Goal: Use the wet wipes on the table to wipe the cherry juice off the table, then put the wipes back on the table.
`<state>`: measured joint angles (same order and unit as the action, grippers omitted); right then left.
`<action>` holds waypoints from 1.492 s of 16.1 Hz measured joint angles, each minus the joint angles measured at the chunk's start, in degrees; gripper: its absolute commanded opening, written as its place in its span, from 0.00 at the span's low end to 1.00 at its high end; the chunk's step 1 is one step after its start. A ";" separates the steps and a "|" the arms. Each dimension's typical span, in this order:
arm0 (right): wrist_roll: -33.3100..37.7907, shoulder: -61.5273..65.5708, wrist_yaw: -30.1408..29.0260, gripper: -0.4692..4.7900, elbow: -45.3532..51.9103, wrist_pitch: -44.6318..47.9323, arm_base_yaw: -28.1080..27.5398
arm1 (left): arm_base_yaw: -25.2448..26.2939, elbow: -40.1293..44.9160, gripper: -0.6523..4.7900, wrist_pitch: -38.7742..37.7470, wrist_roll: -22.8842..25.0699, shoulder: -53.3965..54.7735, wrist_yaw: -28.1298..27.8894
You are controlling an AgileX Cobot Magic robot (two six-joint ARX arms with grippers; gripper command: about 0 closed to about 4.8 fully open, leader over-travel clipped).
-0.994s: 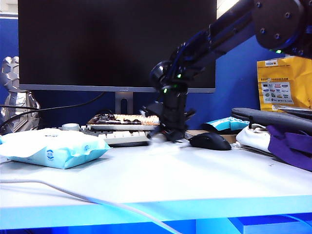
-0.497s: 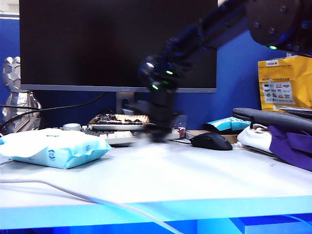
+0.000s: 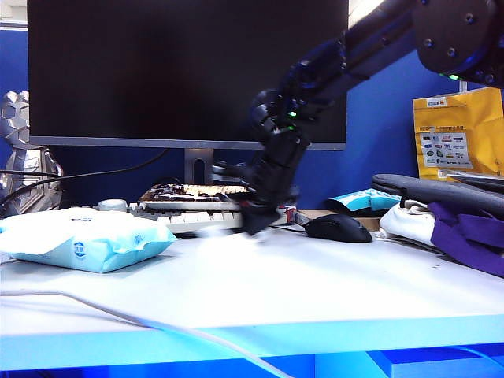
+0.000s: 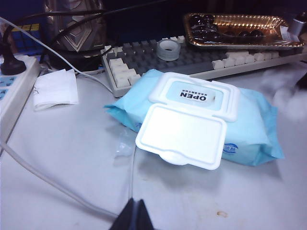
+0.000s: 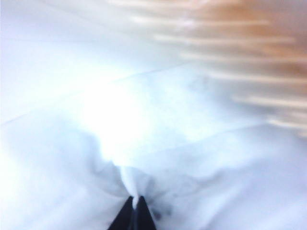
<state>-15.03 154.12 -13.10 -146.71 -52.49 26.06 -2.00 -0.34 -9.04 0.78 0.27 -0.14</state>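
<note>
My right gripper (image 3: pixel 256 223) comes in from the upper right and stands tilted with its tips on the table (image 3: pixel 315 291), just in front of the keyboard. It is shut on the wet wipes (image 5: pixel 144 120), a thin white sheet pinched between its fingertips (image 5: pixel 135 200) and crumpled in folds on the table. Faint dark marks show on the sheet near the tips. In the exterior view the wet wipes (image 3: pixel 214 231) are a pale blur. My left gripper (image 4: pixel 135 212) hovers shut and holding nothing over the table (image 4: pixel 72 158). A small brownish spot (image 4: pixel 221 214) lies on the table near it.
A light-blue wipes pack (image 3: pixel 87 240) with its lid flipped open (image 4: pixel 182 136) lies at the left. Behind it are a keyboard (image 3: pixel 189 219) and a tray of cherries (image 3: pixel 197 191). A black mouse (image 3: pixel 339 228) sits right of the gripper. A white cable (image 3: pixel 118 315) crosses the front.
My right gripper swept left over the table with the wipe, then edged back, and its wrist is now tilted. The left arm has kept still.
</note>
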 measured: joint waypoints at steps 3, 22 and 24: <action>0.39 -0.26 -1.86 0.09 -0.22 -5.14 1.05 | 0.00 0.00 0.11 0.00 0.02 0.00 0.00; 0.44 -0.17 20.65 0.09 -0.15 0.28 1.25 | 0.00 0.00 0.11 0.00 0.00 0.00 0.00; -0.81 0.02 16.09 0.09 -1.01 -0.98 1.25 | 0.00 0.00 0.11 0.00 0.02 0.00 0.00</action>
<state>-15.84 154.15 2.98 -147.72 -53.47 27.31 -2.00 -0.34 -9.04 0.80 0.27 -0.14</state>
